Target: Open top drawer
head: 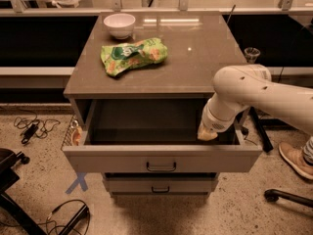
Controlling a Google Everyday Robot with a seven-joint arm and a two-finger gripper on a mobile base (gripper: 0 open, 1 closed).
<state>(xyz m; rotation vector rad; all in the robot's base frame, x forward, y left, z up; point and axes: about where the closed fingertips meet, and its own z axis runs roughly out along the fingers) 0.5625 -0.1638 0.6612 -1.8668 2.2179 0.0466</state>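
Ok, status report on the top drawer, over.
Arm's tool low inside top drawer, right side. Drawer pulled well open. On cabinet top, green bag and white bowl, out of the way.

I find the top drawer (146,131) standing well open and level, its deep plain grey interior exposed. The grey-brown front carries a small dark bar handle (161,167) at centre. My gripper (207,135) sits at the drawer's right side, just behind the front panel.

Cream pincer (206,134) (inside grey-brown top drawer (112,159))
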